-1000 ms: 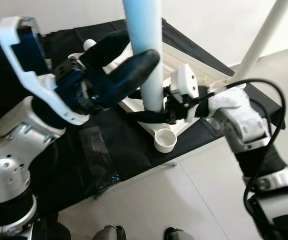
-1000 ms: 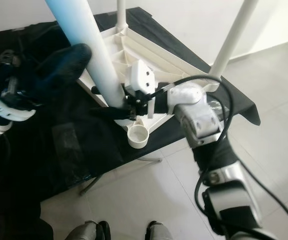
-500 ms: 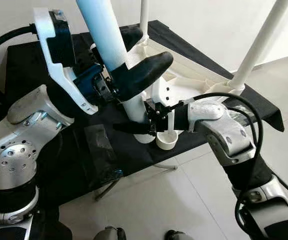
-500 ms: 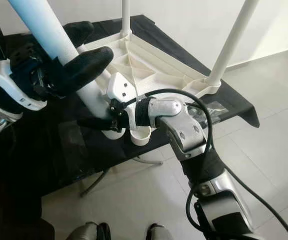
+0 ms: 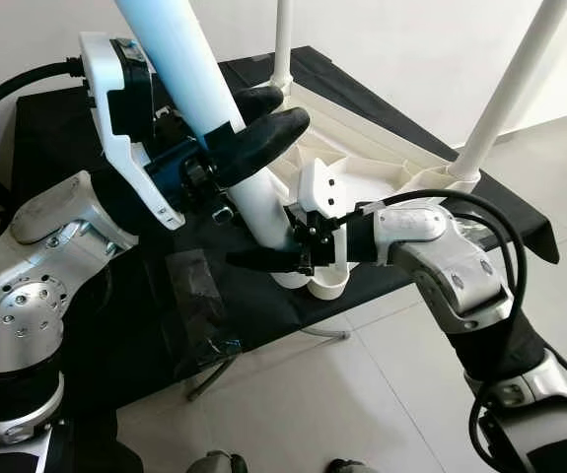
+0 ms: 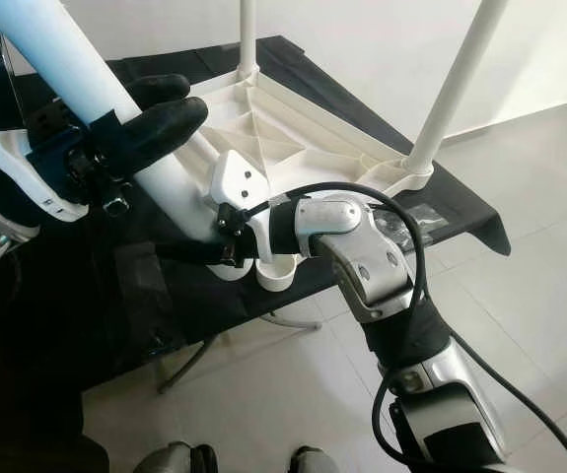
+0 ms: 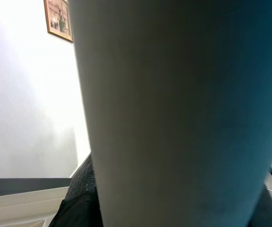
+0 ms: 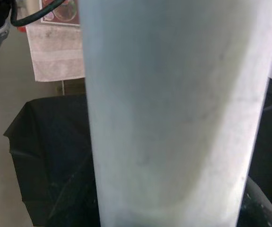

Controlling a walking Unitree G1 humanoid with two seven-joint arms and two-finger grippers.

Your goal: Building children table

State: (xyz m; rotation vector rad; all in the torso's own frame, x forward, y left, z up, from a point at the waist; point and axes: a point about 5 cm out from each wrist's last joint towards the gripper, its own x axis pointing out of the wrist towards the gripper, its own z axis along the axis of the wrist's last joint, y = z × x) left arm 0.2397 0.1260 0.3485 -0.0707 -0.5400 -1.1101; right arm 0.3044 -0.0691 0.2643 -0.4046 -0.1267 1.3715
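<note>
White table top [image 5: 382, 168] carries two upright legs, third leg [image 5: 209, 118] gripped by both tools.

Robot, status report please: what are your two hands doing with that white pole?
Left gripper clamps leg mid-shaft. Right gripper grips its foot by corner socket. Leg tilted, unseated.

Left tool [image 5: 248, 128] clamps the leg [image 5: 199, 94] from the left; right tool [image 5: 268, 258], arm bent inward, grips its base.

A pale, glossy tiled floor [image 5: 382, 394] with thin grout lines meets a plain white wall [image 6: 382, 49]. A small framed picture [image 7: 58, 20] hangs on a brightly lit white wall. A beige towel-like cloth [image 8: 55, 54] hangs under another framed picture [image 8: 60, 12].
</note>
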